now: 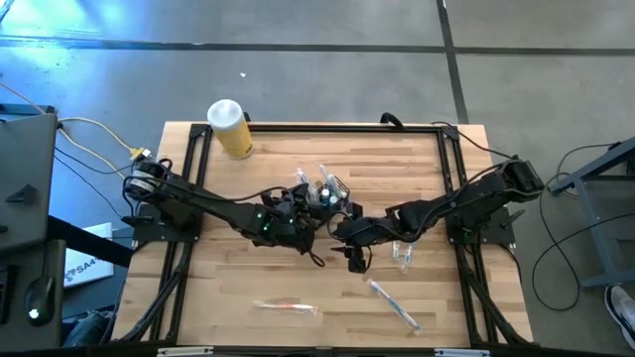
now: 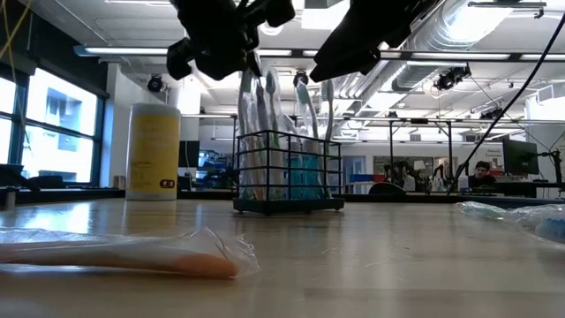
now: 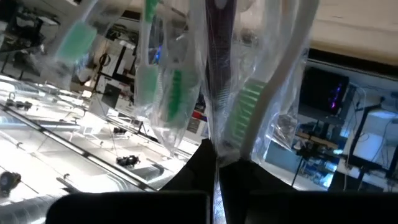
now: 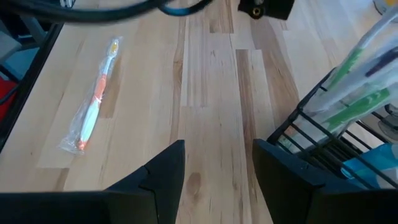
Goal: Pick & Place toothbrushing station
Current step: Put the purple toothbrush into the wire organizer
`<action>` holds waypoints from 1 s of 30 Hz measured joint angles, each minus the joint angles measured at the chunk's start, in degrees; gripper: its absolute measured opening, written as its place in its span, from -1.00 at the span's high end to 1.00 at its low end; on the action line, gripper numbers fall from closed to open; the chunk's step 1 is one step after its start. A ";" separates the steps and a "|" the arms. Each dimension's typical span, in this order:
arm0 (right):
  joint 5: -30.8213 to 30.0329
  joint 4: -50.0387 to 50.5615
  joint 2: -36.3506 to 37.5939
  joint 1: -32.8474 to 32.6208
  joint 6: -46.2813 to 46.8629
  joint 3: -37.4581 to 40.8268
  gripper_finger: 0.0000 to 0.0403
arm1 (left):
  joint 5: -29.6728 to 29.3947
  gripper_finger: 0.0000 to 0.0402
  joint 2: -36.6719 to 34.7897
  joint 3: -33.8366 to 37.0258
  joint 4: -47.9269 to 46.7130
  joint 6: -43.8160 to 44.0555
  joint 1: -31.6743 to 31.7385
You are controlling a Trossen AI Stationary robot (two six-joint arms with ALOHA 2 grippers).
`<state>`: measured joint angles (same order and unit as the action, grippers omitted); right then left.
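A: Starting nearest us, what could go wrong?

B: On the near part of the tabletop [image 1: 228, 268] lies a bagged orange toothbrush [image 1: 286, 306], and right of it another wrapped brush [image 1: 394, 302]. Both are loose and well apart from the arms, so little risk there. The worry is farther back, at the middle.

A: The toothbrushing station [image 2: 289, 171]?

B: Yes. It stands upright on the tabletop near the centre, holding several wrapped brushes and something blue. The left claw [image 3: 216, 163] is pressed together on the plastic wrap of one brush above the station. If that brush is not seated in a compartment when it lets go, I'd judge it could tip out, or the wrap could snag and drag the light caddy over.

A: And the right claw [image 4: 217, 168]?

B: Partly open, holding nothing, hovering just beside the station's near corner. Its finger [image 4: 298, 180] is close to the wire side; a careless sweep could knock the caddy.

A: Anything farther?

B: A yellow jar with a white lid [image 1: 229, 128] at the far left edge, well clear.
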<state>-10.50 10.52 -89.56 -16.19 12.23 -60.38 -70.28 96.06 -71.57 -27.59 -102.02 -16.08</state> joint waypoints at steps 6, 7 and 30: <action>0.01 0.07 0.00 -0.01 0.00 0.00 0.11 | -0.27 0.99 0.53 -0.04 -0.29 0.28 -0.04; 0.01 0.08 0.00 0.00 0.00 -0.02 0.11 | -0.29 0.98 0.53 -0.04 -0.38 0.26 -0.04; 0.00 0.26 0.00 0.00 0.00 -0.02 0.11 | 2.18 0.91 0.56 -0.02 5.17 -3.80 -0.04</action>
<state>-10.50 10.79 -89.56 -16.19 12.23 -60.40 -68.10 96.62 -71.59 -22.41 -105.82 -16.12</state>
